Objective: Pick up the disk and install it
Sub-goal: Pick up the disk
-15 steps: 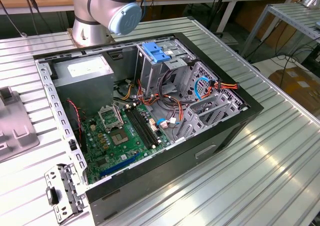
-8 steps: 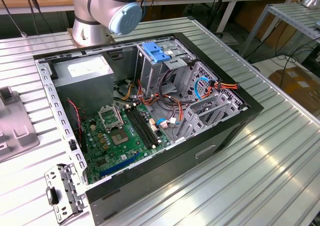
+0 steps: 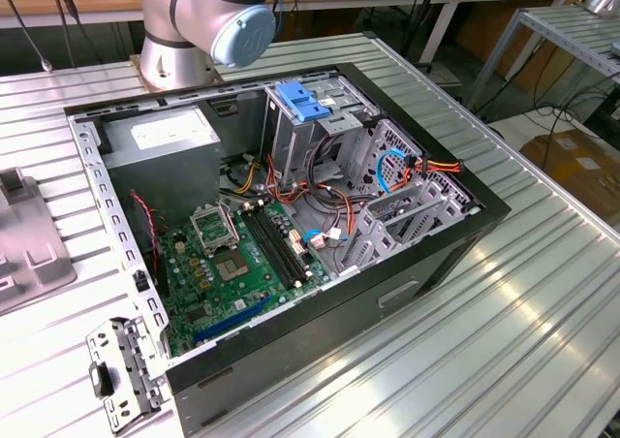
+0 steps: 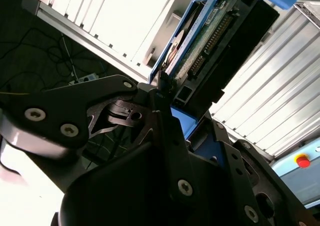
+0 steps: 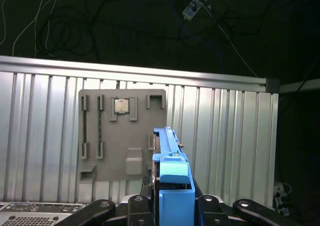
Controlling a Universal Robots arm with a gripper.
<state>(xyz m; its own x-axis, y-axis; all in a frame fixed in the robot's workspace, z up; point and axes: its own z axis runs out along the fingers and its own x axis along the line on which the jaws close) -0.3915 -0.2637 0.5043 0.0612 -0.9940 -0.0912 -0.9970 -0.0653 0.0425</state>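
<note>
Gripper (image 5: 174, 202) clamped on disk (image 5: 169, 146) — pick done, install pending; likely needed careful squaring to drive cage (image 3: 289, 142).

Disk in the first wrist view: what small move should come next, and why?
Probably carry it toward the drive cage: the gripper is shut on the disk, held edge-on over the ribbed table, not yet at the open case.

readable text: none | power-supply sticker (image 3: 167, 131): print illegible
</note>
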